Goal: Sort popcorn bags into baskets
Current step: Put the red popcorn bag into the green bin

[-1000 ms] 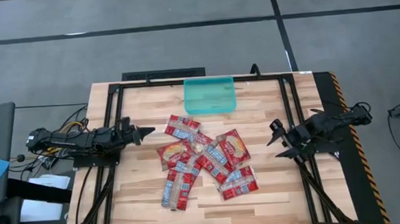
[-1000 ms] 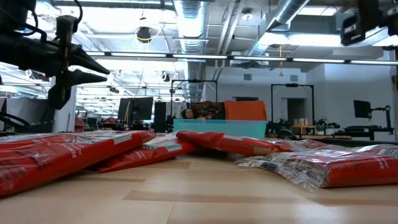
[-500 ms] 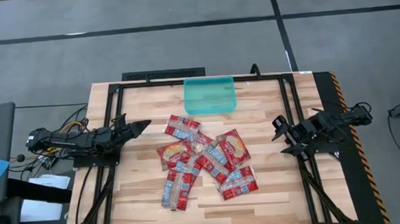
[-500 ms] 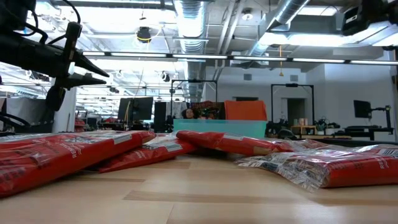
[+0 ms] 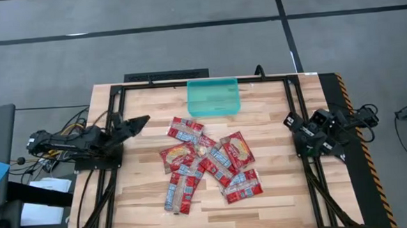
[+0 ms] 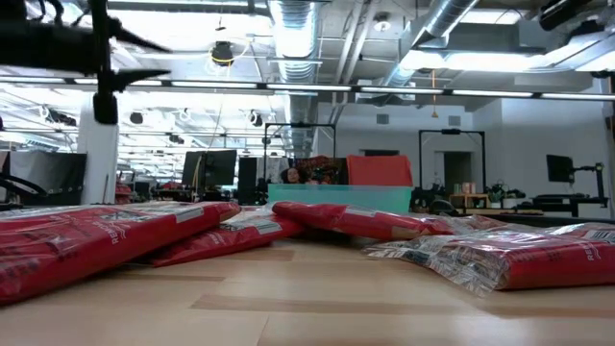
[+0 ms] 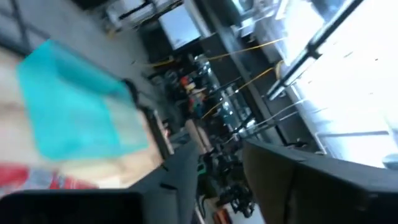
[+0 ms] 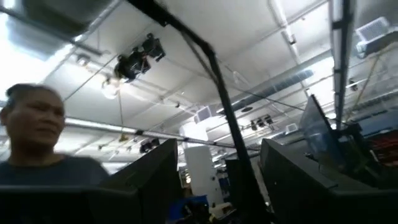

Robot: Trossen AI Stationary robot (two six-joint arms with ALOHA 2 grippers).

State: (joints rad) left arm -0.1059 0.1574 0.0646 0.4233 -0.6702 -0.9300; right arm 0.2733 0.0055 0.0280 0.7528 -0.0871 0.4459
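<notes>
Nearest the front edge of the wooden tabletop, the popcorn bags lay in one loose, overlapping heap at the middle of the board, all flat, none lifted. A long narrow packet reached closest to the front, with a squarish packet just beside it on the right. In the low view the red foil of the heap lay at the left, middle and right, with bare wood in the near foreground between.

At the heap's left, well apart from it, the left hand hung above the tabletop's left rail, its dark fingers slightly spread and holding nothing; the low view showed its fingers high up, parted by a narrow gap. At the heap's right, also well apart, the right hand sat folded back over the right rail with its fingers spread wide and empty.

Farther back, at the middle of the tabletop's rear edge, the teal basket stood with no packet showing inside it, near the heap's far end but not touching. The left wrist view caught the same basket. Beyond the tabletop, a person showed in the right wrist view
</notes>
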